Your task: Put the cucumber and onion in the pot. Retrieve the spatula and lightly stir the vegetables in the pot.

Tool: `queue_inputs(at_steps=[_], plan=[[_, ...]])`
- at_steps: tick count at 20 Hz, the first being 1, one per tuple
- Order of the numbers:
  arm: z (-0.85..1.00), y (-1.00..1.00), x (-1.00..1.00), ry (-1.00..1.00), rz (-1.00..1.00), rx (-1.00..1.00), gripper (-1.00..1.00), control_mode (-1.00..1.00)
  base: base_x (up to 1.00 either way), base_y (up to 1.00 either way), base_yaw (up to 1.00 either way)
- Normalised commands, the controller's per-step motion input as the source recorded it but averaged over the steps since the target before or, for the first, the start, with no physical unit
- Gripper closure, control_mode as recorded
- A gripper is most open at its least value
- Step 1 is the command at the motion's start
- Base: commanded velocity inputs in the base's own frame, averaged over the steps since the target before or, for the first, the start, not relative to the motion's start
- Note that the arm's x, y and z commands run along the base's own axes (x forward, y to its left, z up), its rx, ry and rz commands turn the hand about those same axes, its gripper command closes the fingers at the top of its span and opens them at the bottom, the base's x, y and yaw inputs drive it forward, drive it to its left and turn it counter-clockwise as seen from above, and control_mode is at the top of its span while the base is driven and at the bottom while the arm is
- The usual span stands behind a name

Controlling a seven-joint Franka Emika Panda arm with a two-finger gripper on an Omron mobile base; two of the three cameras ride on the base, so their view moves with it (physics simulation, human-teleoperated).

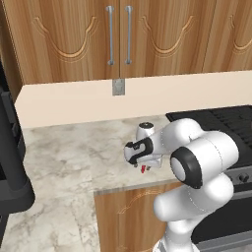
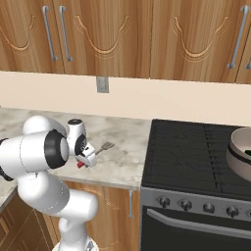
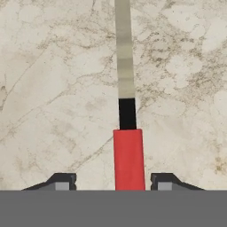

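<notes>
The spatula (image 3: 127,111) lies flat on the marble counter, with a red grip end, a black collar and a silvery shaft running away from me. Its slotted head (image 2: 105,146) points toward the stove, and the red grip (image 1: 143,170) peeks out under my hand. My gripper (image 3: 113,182) hangs low over the red grip and is open, one fingertip (image 3: 62,181) on each side with a gap to the grip. The pot (image 2: 241,151) stands on the stove at the far right, with a dark green sliver of cucumber (image 2: 248,153) inside. The onion is hidden.
The black stove top (image 2: 191,147) adjoins the counter on the right, with knobs (image 2: 196,206) along its front. The counter's front edge (image 1: 133,188) lies just below my hand. A dark appliance (image 1: 12,162) stands at the left. Wooden cabinets (image 1: 118,34) hang above.
</notes>
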Motion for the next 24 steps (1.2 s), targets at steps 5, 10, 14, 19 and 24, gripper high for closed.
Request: queue_inputs(at_steps=[5,10,14,19,24], plan=[[0.0,0.0,0.0,0.0,0.0,0.0,1.0,-1.0,0.0,0.0,0.0],[0.1,-0.16,-0.13,0.0,0.01,0.0,1.0,-1.0,0.0,0.0,0.0],[0.79,-0.19,-0.8,0.0,0.12,-0.02,1.0,-1.0,0.0,0.0,0.0],[1.0,-0.14,-0.79,0.0,0.15,0.0,1.0,-1.0,0.0,0.0,0.0],[0.81,-0.16,-0.46,-0.01,0.16,0.0,1.0,-1.0,0.0,0.0,0.0]])
